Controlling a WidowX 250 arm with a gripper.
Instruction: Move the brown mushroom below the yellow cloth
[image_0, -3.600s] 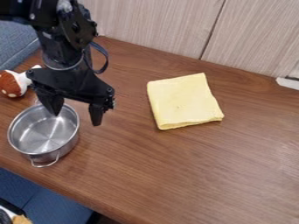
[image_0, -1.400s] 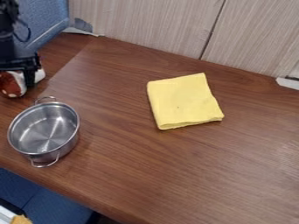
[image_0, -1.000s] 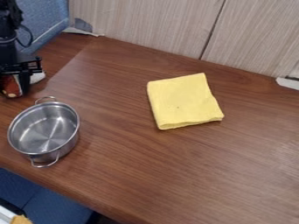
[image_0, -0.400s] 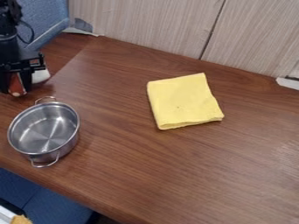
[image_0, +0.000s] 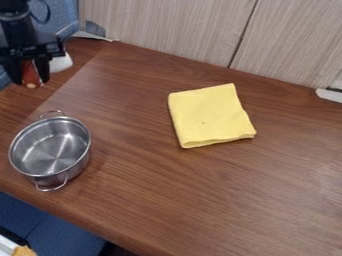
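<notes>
while the pincer (image_0: 29, 81) is at the far left, above the surface (image_0: 200, 195), the step in hand is judged to be the transport of the brown mushroom (image_0: 31, 74), at its start. the pincer is closed on the mushroom: one finger stands on each side of the red-brown cap, and the white stem points to the right. the mushroom appears to be raised off the surface, beyond the pot (image_0: 50, 150) and well apart from the yellow cloth (image_0: 209, 116). the placing step is not yet done.

next move, as judged: carry the mushroom to the right and toward the near side, with enough height to pass over or beyond the pot rim. interpret "below" as the near side of the cloth. lower the mushroom onto the surface there, apart from the folded edge, then release. caution: the rounded cap may roll if released too high, and a low path may strike the pot or drag the cloth.

count of items:
- mushroom: one, in the pincer.
- yellow cloth: one, folded flat, right of centre.
- pot: one, upright at the left, with two handles (image_0: 52, 188).
- pincer: one, with two fingers (image_0: 43, 70).
</notes>
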